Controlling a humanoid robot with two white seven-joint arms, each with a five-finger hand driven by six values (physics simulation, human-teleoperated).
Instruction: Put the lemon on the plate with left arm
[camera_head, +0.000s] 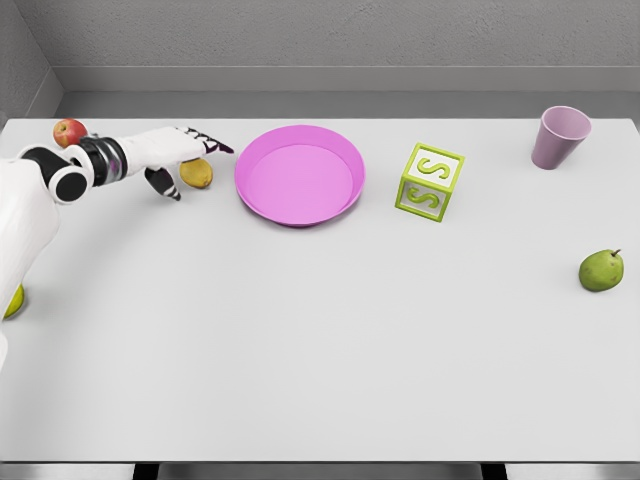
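At the table's (320, 380) ten o'clock corner sits a red apple (69, 131). Just right, the left hand (180, 160) arches over the lemon (197, 174), fingers spread, thumb down beside it, not yet gripping. The pink plate (300, 176) lies at three o'clock of the lemon, close by.

A white table (320, 380) fills most of the view, its near edge running along 6 o'clock. Behind it, at 12 o'clock, stands a grey wall (340, 35), with another at 10 o'clock. Light is even, shadows soft.
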